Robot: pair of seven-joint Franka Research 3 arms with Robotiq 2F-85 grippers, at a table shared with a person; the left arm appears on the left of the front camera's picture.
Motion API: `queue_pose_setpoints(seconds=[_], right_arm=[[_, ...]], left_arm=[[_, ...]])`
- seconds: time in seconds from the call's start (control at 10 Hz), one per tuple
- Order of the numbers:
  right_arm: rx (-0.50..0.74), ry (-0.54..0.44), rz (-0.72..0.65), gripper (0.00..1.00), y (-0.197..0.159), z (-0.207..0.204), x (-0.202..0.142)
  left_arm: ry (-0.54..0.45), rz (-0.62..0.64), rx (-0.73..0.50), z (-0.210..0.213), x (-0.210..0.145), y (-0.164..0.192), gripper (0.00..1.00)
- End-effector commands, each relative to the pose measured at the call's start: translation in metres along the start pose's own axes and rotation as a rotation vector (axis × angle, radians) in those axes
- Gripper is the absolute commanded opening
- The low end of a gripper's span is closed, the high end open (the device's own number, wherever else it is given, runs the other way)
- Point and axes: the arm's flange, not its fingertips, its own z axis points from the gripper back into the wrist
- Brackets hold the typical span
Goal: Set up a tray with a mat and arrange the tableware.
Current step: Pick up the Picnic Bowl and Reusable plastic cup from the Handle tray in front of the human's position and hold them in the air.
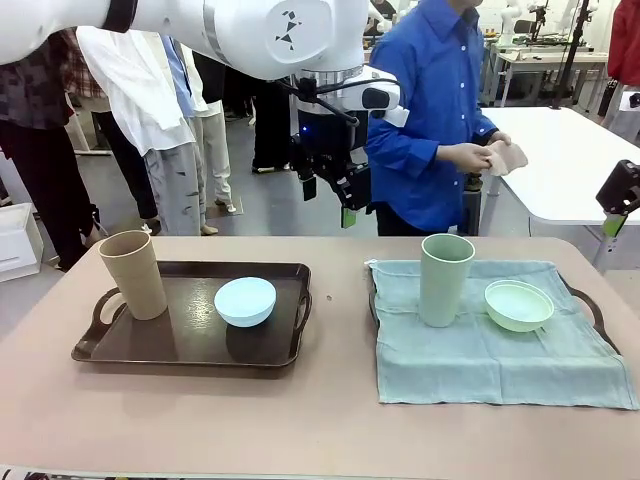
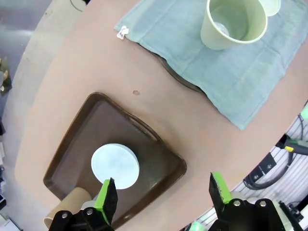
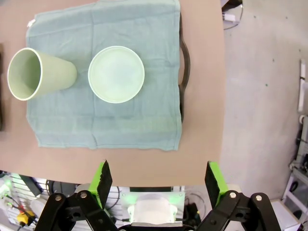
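Hovering our left hand [image 1: 328, 200] wide open and empty over the far middle of the table [image 1: 330, 420], we see the blue bowl [image 1: 245, 300] and tan cup [image 1: 133, 273] on the bare brown tray [image 1: 180, 352] below and to its left, well away from our open, empty right hand [image 1: 620, 205].

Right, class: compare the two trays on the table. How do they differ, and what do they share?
The left tray is bare dark brown; the right tray is covered by a teal mat, its handle peeking out. The left tray holds a tan cup and light blue bowl; the right tray, a pale green cup and pale green bowl. Both carry one upright cup and one bowl.
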Motion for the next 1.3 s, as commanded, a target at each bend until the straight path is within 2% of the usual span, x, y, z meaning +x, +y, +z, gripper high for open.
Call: queue_pose_setpoints(seconds=[0.0,0.2,0.3,0.5,0.7,0.9,1.2], right_arm=[[-0.002,-0.005,0.007,1.0,-0.002,-0.001,0.002],[0.0,0.0,0.0,1.0,0.0,0.0,0.0],[-0.006,-0.032,0.014,1.0,-0.007,0.0,-0.006],[0.017,-0.017,0.012,1.0,-0.018,-0.007,-0.012],[0.093,-0.005,0.013,1.0,-0.025,-0.007,-0.016],[0.238,0.041,-0.001,1.0,-0.044,-0.002,-0.013],[0.545,0.081,-0.065,1.0,-0.09,0.0,-0.001]], left_arm=[[-0.012,-0.013,-0.018,-0.001,-0.006,0.002,1.0],[0.0,0.0,0.0,0.0,0.0,0.0,1.0],[-0.056,0.004,-0.05,0.003,-0.013,0.007,1.0],[-0.155,0.094,-0.125,0.014,-0.073,0.037,1.0],[-0.188,0.206,-0.143,0.023,-0.138,0.063,1.0],[-0.241,0.361,-0.17,0.034,-0.205,0.091,1.0],[-0.313,0.554,-0.264,0.032,-0.281,0.134,1.0]])
